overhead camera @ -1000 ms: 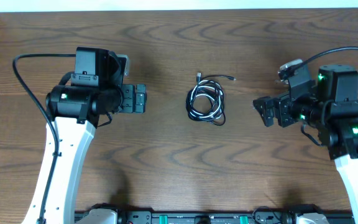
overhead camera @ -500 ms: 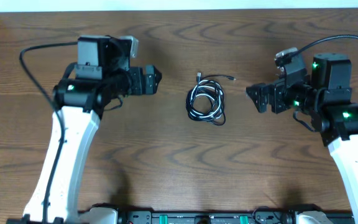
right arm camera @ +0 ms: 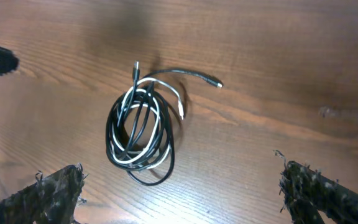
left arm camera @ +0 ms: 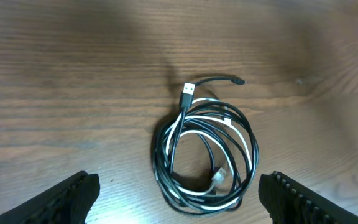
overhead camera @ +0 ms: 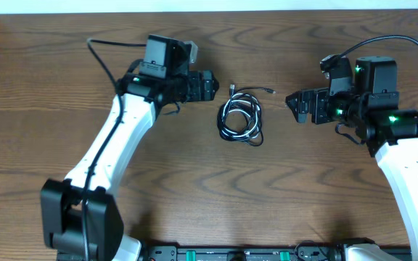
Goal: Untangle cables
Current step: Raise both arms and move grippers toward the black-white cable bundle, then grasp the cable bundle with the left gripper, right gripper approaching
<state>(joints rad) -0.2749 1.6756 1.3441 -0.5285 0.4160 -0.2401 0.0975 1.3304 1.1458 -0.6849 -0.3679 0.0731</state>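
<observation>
My left gripper [overhead camera: 214, 85] hangs spread and empty, the coiled cables [overhead camera: 240, 118] lying just ahead of its fingertips on the wooden table [overhead camera: 194, 188]; my right gripper [overhead camera: 292, 107], likewise spread and empty, faces the bundle from the opposite side, likely so each can take a separate strand

Left fingers [left arm camera: 73, 194] spread wide, right fingers [right arm camera: 50, 190] spread wide
</observation>
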